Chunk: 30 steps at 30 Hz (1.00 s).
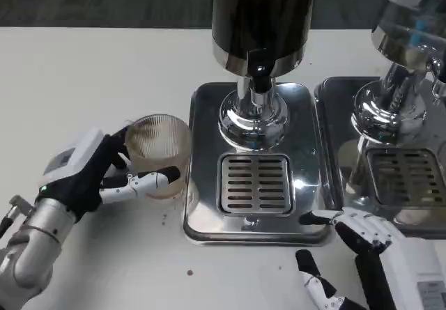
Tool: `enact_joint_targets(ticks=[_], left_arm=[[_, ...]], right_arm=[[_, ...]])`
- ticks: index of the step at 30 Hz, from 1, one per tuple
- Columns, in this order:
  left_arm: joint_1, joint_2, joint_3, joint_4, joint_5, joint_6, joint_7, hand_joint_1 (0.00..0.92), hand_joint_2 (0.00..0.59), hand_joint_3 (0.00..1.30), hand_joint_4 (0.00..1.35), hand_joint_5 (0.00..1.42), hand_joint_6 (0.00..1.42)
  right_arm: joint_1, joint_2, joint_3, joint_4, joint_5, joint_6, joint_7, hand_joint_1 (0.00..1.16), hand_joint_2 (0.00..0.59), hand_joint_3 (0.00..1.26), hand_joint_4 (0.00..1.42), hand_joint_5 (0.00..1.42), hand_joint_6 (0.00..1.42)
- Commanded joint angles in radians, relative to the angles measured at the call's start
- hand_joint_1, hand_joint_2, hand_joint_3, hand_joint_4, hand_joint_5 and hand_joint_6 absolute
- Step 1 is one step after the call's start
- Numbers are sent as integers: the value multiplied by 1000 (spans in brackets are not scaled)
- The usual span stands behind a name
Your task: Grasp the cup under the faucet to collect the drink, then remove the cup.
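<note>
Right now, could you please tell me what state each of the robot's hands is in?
Left hand: holding the ribbed glass cup on the table.
Right hand: open, holding nothing, fingers spread by the drip tray.

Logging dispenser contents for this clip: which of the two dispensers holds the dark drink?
The left dispenser, whose tank is dark, standing above the centre drip tray. The right one has a clear tank.

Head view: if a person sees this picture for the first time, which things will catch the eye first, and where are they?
The eye likely falls first on the dark drink dispenser at top centre, standing on a shiny steel drip tray with a slotted grate. Next comes the ribbed glass cup, standing on the white table left of the tray, with the left hand wrapped around it. The right hand rests at the tray's lower right corner.
</note>
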Motion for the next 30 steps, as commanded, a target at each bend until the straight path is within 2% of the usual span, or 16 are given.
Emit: enact_joint_targets(ticks=[1,9,12,30], left_arm=[[5,-21,-21,15,7,-8,-6,270,145,283,376,565,683],[9,-22,-23,20,3,2,-1,244,159,425,549,743,869],[12,-20,-22,20,4,3,9,230,166,452,581,782,898],[38,21,-22,-8,7,-48,133,217,177,476,619,822,955]], right_arm=[[12,0,-13,-11,15,-4,12,475,419,483,448,365,364],[13,1,-18,-23,20,-13,18,475,419,483,464,372,364],[9,0,-19,-26,21,-15,22,475,419,483,465,372,367],[-9,2,-20,-6,37,-39,28,483,426,483,471,384,385]])
